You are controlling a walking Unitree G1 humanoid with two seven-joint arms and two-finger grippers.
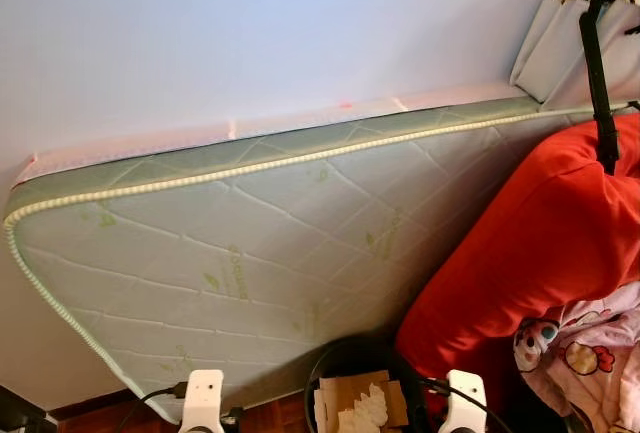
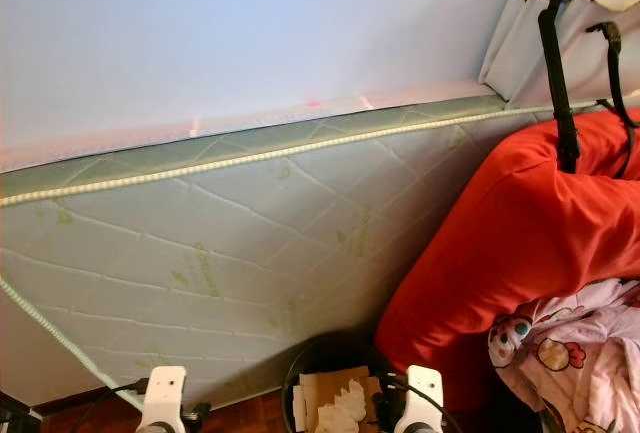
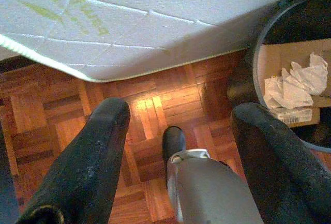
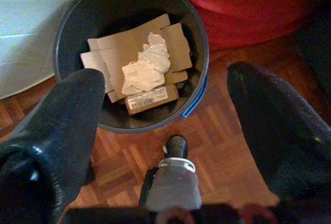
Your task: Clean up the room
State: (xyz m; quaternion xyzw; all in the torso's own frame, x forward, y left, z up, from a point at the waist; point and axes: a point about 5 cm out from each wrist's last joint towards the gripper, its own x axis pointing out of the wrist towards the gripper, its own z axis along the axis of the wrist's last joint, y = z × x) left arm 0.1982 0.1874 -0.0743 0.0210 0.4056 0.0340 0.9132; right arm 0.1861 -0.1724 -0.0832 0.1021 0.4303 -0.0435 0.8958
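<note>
Nearest the head camera, at the lower edge, two white wrist mounts (image 1: pixel 202 398) flank a dark round bin (image 4: pixel 199 87) standing on the parquet floor (image 3: pixel 155 110). Left: the left gripper (image 3: pixel 178 146) hangs low above the floor, its two black fingers (image 3: pixel 88 162) spread wide with nothing between them; its wrist view takes in the lower corner of the mattress (image 1: pixel 250 243) and part of the bin's rim. Centre: the mattress, quilted pale green with corded edging, leans on its long side against the plain light wall (image 1: pixel 250 33); the bin stands just in front of its lower edge. Inside the bin lie flattened cardboard pieces (image 4: pixel 116 48), crumpled white paper (image 4: pixel 145 69) on top of them, and a small box bearing a barcode label (image 4: pixel 150 100). The right gripper (image 4: pixel 170 120) hangs above the floor just beside the bin, its jaws likewise wide apart and empty. Right: a large red cushion (image 1: pixel 530 243) rests against the mattress, close beside the bin. A grey bag (image 2: pixel 560 33) with black straps (image 1: pixel 598 83) hangs above the cushion, and a pink cartoon-print fabric (image 1: pixel 590 348) lies at its lower right.
</note>
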